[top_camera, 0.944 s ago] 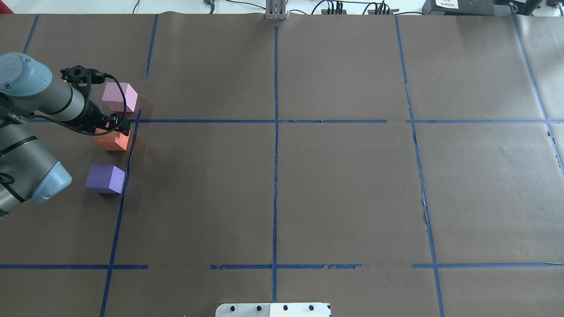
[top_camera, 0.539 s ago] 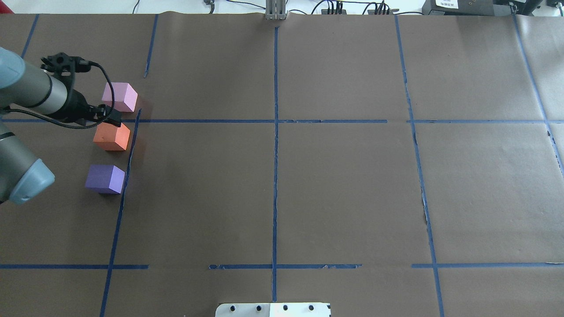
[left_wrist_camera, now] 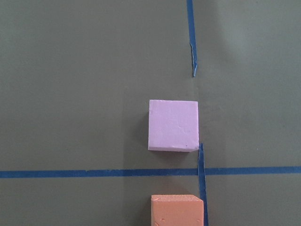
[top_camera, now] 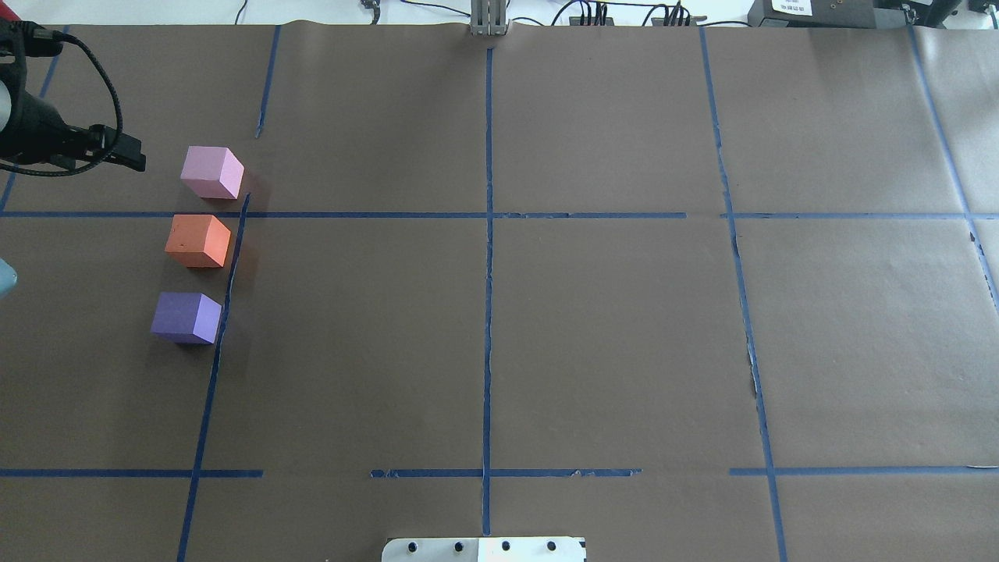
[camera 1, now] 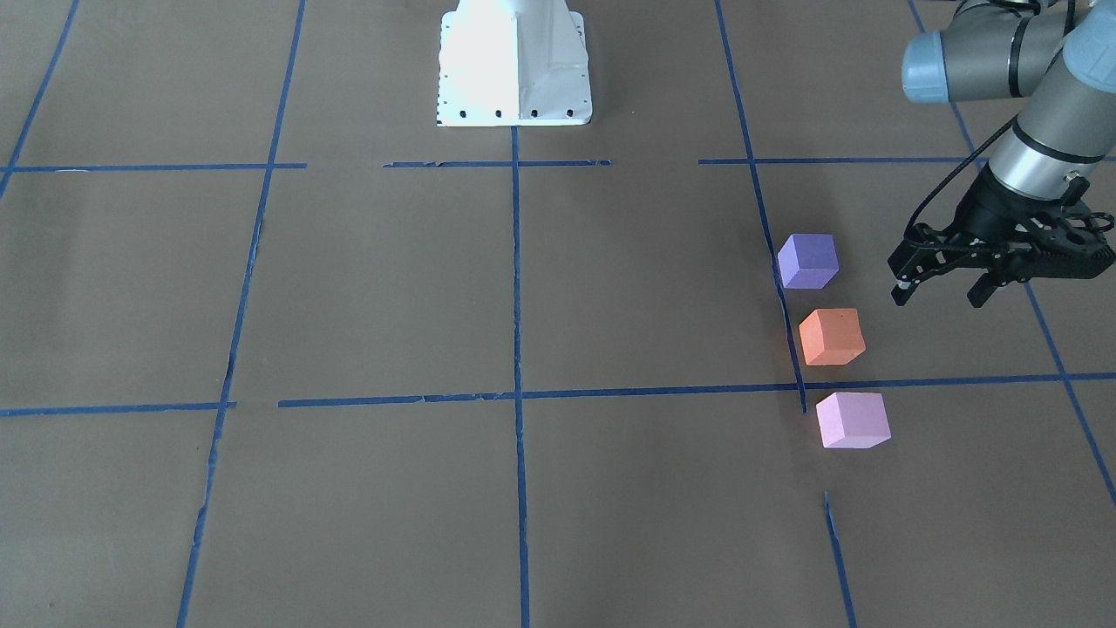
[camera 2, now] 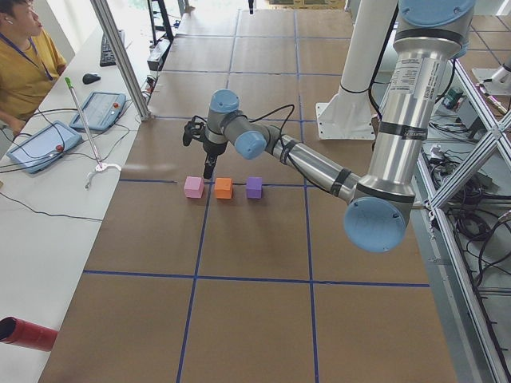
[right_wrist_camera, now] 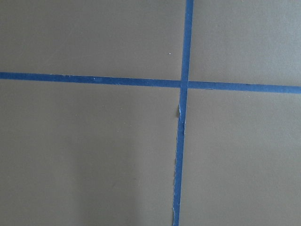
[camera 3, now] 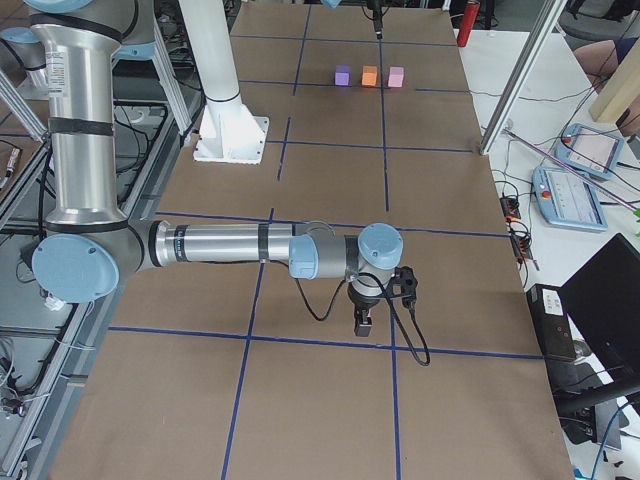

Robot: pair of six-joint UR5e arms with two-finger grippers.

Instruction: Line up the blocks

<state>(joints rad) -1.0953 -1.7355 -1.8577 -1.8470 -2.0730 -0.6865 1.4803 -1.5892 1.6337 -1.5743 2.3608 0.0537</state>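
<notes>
Three blocks stand in a line beside a blue tape line on the table's left part: pink-lilac, orange, violet-purple. They also show in the front view as purple, orange and pink. My left gripper hangs open and empty above the table, off to the side of the blocks and touching none. The left wrist view looks down on the pink block and the orange block's edge. My right gripper shows only in the exterior right view, low over bare paper; I cannot tell its state.
Brown paper with a grid of blue tape lines covers the table. The white robot base stands at the table's near middle edge. An operator's side table with tablets runs along the far side.
My left gripper has pulled away from the orange block toward the table's left far corner. The orange block stays in place between the other two. No block has moved.
</notes>
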